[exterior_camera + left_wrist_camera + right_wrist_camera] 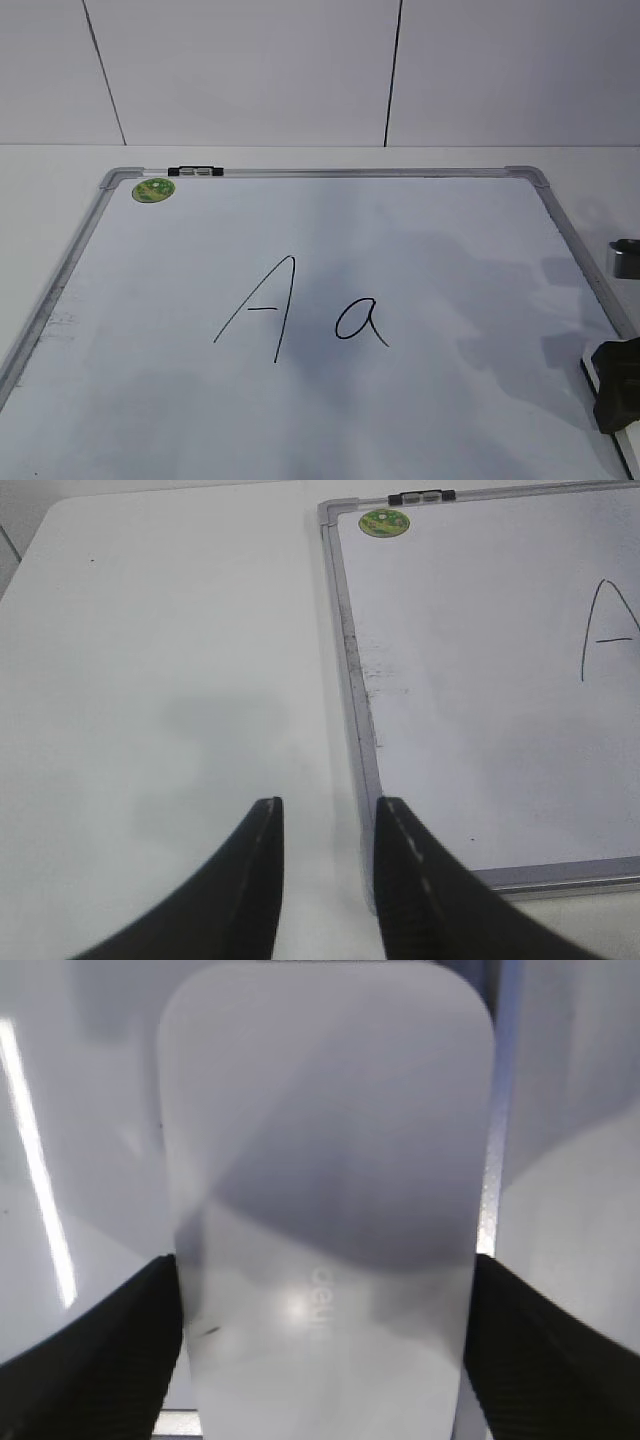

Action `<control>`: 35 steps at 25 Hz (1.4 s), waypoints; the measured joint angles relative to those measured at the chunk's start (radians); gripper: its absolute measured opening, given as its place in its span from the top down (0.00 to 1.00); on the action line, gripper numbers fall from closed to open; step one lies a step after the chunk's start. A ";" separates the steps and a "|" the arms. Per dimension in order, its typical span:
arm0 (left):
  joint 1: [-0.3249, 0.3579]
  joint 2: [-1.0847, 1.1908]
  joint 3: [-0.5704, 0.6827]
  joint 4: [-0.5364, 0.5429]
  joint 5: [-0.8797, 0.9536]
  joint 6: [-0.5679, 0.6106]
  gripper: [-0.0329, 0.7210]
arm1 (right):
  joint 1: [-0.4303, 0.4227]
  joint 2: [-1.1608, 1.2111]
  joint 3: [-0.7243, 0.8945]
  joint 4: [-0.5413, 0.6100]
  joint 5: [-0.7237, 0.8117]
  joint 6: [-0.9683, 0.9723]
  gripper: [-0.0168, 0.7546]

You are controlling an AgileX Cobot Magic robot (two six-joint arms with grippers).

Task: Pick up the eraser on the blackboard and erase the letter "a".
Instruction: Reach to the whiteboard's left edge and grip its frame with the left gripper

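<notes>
The blackboard is a white board with a grey frame, lying flat on the table. A handwritten lowercase letter "a" sits near its middle, right of a taller capital "A". In the right wrist view the white eraser fills the frame and my right gripper has a finger pressed on each side of it. In the exterior view this gripper is at the board's right edge, well right of the "a". My left gripper is open and empty over the table beside the board's left frame.
A round green sticker marks the board's far left corner, with a small black clip on the top frame. A grey object shows at the right edge. A white wall stands behind the table.
</notes>
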 joint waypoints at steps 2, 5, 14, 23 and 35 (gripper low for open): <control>0.000 0.000 0.000 0.000 0.000 0.000 0.65 | 0.000 0.003 0.000 0.000 -0.003 0.000 0.10; 0.000 0.000 0.000 0.000 0.000 0.000 0.65 | 0.000 0.003 -0.002 0.000 -0.003 0.000 0.10; 0.000 0.000 0.000 0.000 0.000 0.000 0.65 | 0.000 0.004 -0.004 -0.004 -0.010 0.010 0.13; 0.000 0.000 0.000 0.000 0.000 0.000 0.64 | 0.000 0.004 -0.004 -0.016 -0.014 0.015 0.17; 0.000 0.000 0.000 0.000 0.000 0.000 0.65 | 0.000 0.004 -0.004 -0.019 -0.014 0.018 0.21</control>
